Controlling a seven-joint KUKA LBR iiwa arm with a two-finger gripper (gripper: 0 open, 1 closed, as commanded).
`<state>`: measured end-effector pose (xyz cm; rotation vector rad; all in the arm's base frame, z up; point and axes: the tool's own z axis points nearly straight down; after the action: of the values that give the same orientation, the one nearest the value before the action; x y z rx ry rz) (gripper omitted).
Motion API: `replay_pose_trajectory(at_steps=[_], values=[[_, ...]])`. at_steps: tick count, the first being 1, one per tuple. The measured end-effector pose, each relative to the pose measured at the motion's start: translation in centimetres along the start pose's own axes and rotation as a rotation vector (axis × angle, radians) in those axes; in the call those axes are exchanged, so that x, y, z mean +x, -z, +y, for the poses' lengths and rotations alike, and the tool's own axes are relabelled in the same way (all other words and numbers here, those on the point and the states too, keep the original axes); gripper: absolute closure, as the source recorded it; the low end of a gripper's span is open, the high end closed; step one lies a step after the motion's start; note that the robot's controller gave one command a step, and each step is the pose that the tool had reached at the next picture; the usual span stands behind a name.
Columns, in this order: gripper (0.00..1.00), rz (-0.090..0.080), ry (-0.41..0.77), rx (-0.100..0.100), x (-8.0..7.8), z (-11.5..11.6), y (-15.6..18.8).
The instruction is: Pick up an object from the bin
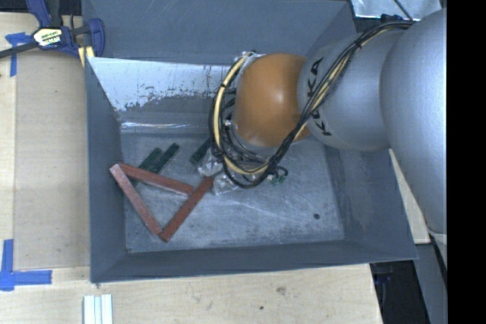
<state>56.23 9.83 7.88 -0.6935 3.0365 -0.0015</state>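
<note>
Beside the brown triangular frame (152, 178) hangs the end effector (220, 180).

One cam, above the bin (106, 186) & slightly off to one side, looks down. Close: bin walls ring the tool (228, 177), arm (364, 102) lies right of it.

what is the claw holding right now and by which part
It cannot be told. The claw sits low at the right corner of the reddish-brown triangular frame, but the arm's orange cover hides whether it grips it.
</note>
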Motion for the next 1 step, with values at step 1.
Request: replay_pose_trajectory(at_steps=[1], values=[[1.00,0.020,-0.017,-0.005,-0.09,0.67,3.55]])
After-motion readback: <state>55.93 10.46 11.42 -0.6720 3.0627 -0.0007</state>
